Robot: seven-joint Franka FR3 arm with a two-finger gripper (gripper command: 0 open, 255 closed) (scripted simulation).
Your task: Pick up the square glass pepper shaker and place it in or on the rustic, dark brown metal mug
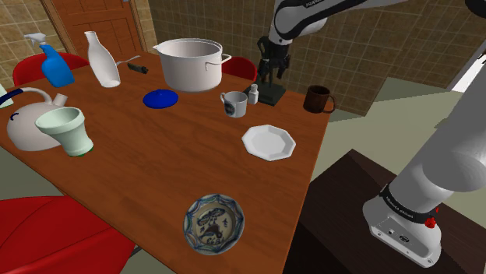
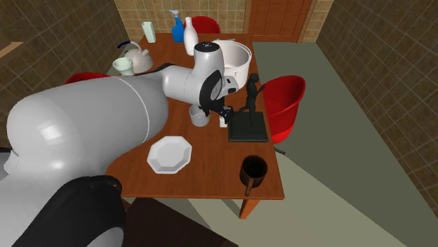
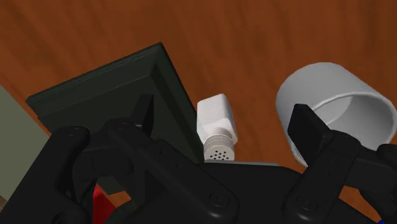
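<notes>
In the shoulder view's upper middle, the end effector [image 1: 272, 70] hangs over the white square shaker [image 1: 253, 94]. The shaker stands on the bench [image 1: 156, 163] between a white cup [image 1: 234, 103] and a dark statuette base [image 1: 270, 96]. In the wrist view the fingers [image 3: 305, 127] are spread wide, with the shaker between them untouched. The dark brown mug [image 1: 318, 99] sits further right, at the bench's edge.

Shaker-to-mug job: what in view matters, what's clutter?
Job: white square pepper shaker, inside the open gripper, not clasped; dark brown mug.
Clutter: white cup, dark statuette, large pot, octagonal plate, blue lid, patterned bowl, spray bottle, kettle.
</notes>
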